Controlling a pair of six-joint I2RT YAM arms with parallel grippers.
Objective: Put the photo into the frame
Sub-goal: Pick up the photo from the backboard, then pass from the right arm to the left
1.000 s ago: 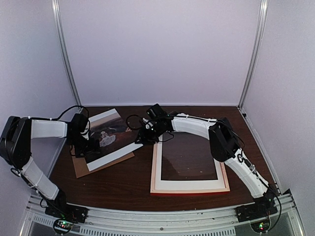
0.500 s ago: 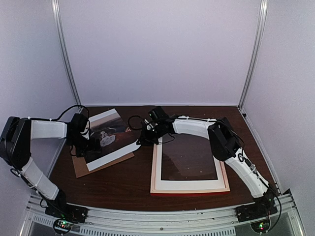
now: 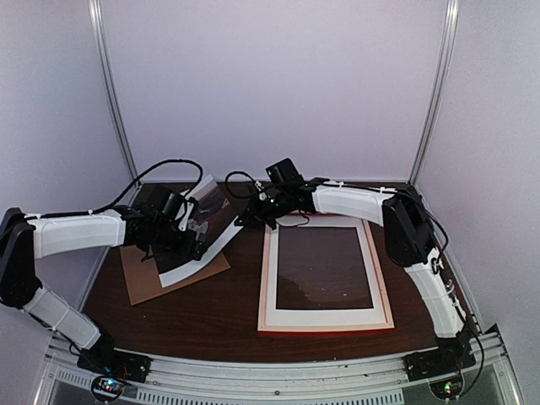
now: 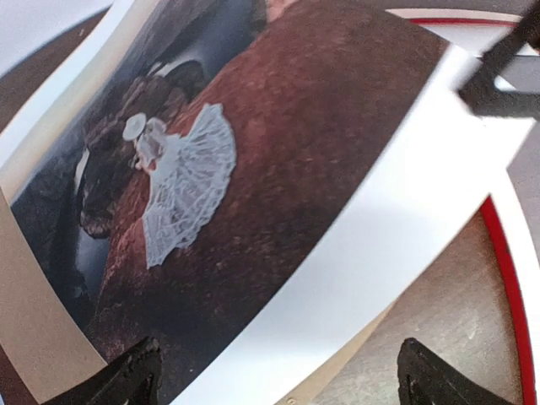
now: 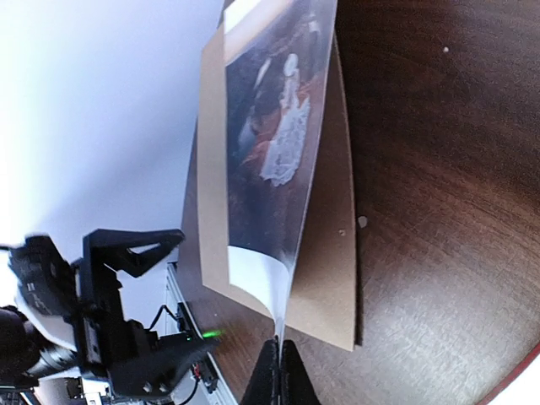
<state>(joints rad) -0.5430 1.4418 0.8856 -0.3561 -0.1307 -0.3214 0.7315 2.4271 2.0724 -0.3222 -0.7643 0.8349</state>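
The photo (image 3: pixel 202 240), a dark landscape with a white-dressed figure, is lifted off the brown backing board (image 3: pixel 139 283) and bows upward. My right gripper (image 3: pixel 246 221) is shut on its white margin at one corner, as the right wrist view (image 5: pixel 283 359) shows with the photo (image 5: pixel 270 143) rising from the jaws. My left gripper (image 3: pixel 187 232) is open and hovers over the photo (image 4: pixel 278 169), its fingertips (image 4: pixel 126 380) wide apart and touching nothing. The frame (image 3: pixel 267 278) lies flat to the right, pale back up, red at its outer edge (image 4: pixel 504 287).
The backing board (image 5: pixel 333 270) lies flat on the dark wooden table (image 3: pixel 219 316) under the photo. White enclosure walls with metal posts (image 3: pixel 114 93) stand close behind and on both sides. The left gripper (image 5: pixel 126 312) shows open in the right wrist view.
My right gripper has moved up and back, lifting the photo's corner so the sheet bows. My left arm has stretched out to the right, and its gripper now hangs over the photo.
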